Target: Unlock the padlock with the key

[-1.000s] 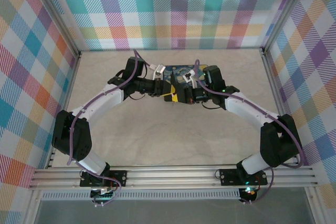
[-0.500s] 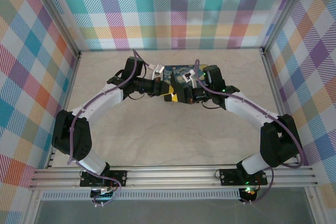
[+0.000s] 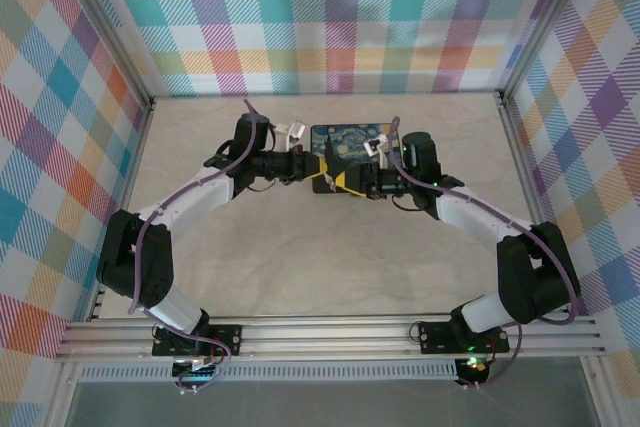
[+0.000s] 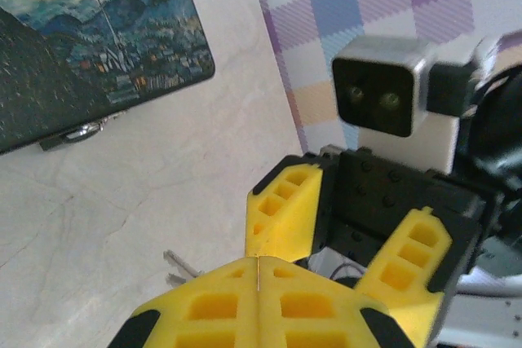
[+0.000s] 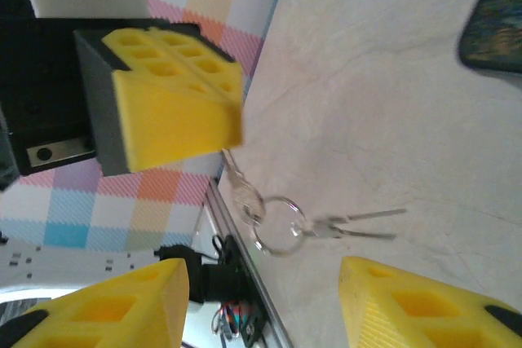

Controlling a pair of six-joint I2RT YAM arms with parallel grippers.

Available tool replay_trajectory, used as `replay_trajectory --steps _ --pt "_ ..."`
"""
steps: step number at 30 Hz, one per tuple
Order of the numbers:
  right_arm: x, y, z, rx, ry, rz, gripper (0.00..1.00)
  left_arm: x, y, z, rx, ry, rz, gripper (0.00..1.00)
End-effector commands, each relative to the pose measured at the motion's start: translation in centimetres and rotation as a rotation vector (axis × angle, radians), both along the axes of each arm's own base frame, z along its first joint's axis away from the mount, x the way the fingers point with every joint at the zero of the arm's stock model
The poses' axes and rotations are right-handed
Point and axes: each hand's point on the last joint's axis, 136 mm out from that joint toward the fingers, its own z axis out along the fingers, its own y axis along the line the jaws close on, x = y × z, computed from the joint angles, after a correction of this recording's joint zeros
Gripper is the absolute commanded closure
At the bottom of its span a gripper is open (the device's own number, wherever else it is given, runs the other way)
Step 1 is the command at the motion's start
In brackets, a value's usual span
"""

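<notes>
**Ana:** Start with the big things. What is there from above?

**Ben:** A pale, marbled table fenced in by checked walls. The left arm and the right arm bend inward from the near edge. They meet head to head toward the far side of the table.

**Ana:** And at their meeting point?

**Ben:** A dark mat printed with a swirling night-sky painting lies flat on the table. The two grippers cover part of its near edge.

**Ana:** How do the fingers stand?

**Ben:** The left gripper has its yellow fingers pressed tight together, seam to seam. The right gripper faces it with its yellow fingers spread well apart.

**Ana:** Where is the key?

**Ben:** It is up off the table, between the two grippers. From the right wrist, the key sticks out of the left gripper's pinched tips. A key ring hangs from it, carrying two more keys. The bunch sits in front of the right gripper's gap, apart from both of its fingers.

**Ana:** Anything smaller?

**Ben:** From the left wrist, a small bit of bright metal pokes out at the mat's edge. It is too small for me to tell what it is. Thin key tips also show just beside the left gripper's closed fingers.
</notes>
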Motion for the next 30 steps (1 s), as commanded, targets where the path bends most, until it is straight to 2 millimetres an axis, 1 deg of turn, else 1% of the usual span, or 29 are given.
replay_trajectory --steps 1,5,8,11,15,18,21,24,30 --pt "1.3 -0.1 3.0 0.099 -0.051 -0.103 0.48 1.4 0.2 4.0 -0.108 -0.079 0.078 1.00" --pt "2.0 -0.1 3.5 0.140 -0.066 -0.171 0.49 1.5 0.0 4.2 -0.129 -0.074 0.075 1.00" --pt "2.5 0.2 3.7 0.136 -0.093 -0.202 0.50 1.4 0.0 4.2 -0.135 -0.071 0.074 1.00" --pt "3.1 -0.1 4.0 0.135 -0.123 -0.243 0.49 1.2 0.0 4.2 -0.138 -0.069 0.073 1.00" --pt "3.6 -0.2 4.5 0.134 -0.157 -0.256 0.47 1.0 0.1 4.2 -0.137 -0.068 0.068 1.00" --pt "3.7 0.2 4.7 0.140 -0.156 -0.239 0.47 0.9 0.1 4.2 -0.136 -0.070 0.068 1.00" --pt "3.5 0.9 4.6 0.145 -0.155 -0.214 0.51 0.9 0.2 4.2 -0.137 -0.071 0.070 1.00" --pt "3.1 1.9 4.7 0.147 -0.159 -0.175 0.57 0.9 0.2 4.1 -0.137 -0.068 0.070 1.00" --pt "2.8 2.8 4.9 0.162 -0.161 -0.145 0.68 0.7 0.3 3.9 -0.135 -0.067 0.072 1.00"
